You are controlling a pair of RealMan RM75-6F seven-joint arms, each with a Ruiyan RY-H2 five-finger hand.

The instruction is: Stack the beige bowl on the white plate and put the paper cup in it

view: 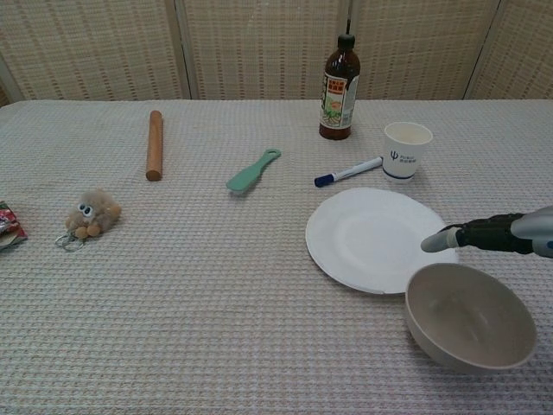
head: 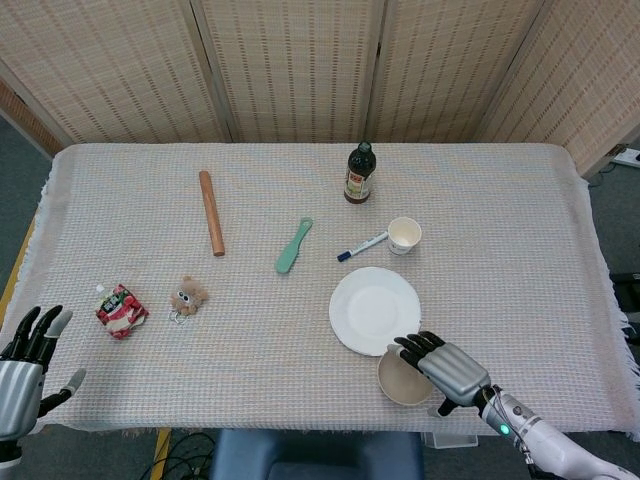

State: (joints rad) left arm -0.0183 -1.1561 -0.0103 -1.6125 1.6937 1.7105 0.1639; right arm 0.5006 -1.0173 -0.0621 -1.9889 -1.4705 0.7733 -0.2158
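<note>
Currently the beige bowl (head: 405, 377) sits upright on the table (head: 520, 230), near its front edge and just beside the white plate (head: 374, 309), with the right hand (head: 448, 368) above its right rim, fingers (view: 441, 239) extended and spread, holding nothing. Paper cup (head: 404, 235) stands upright behind the plate, a blue-capped marker (head: 361, 246) just to its left and a dark bottle (head: 360, 174) further back. Left hand (head: 22, 370) hangs off the front left corner, fingers apart and empty, near a red pouch (head: 120, 309) and small plush toy (head: 187, 296).
</note>
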